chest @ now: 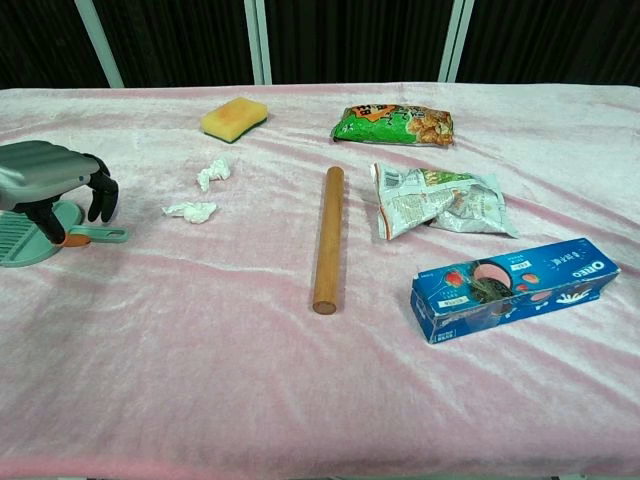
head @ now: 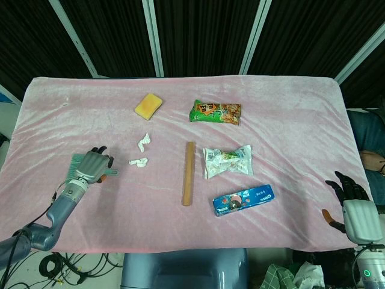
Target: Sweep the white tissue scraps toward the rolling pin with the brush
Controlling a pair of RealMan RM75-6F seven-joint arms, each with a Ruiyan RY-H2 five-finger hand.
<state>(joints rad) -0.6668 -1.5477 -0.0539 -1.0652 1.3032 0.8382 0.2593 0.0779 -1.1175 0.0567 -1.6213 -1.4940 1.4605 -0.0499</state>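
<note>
A teal brush lies flat at the table's left side, its handle pointing right. My left hand arches over it with curved fingers hanging just above the handle; the thumb tip touches the handle's base. In the head view the left hand covers most of the brush. Two white tissue scraps lie between the brush and the wooden rolling pin; the chest view shows the scraps and the pin. My right hand is open at the table's right edge.
A yellow sponge sits at the back, a green snack bag to its right. A white snack packet and a blue Oreo box lie right of the rolling pin. A pink cloth covers the table.
</note>
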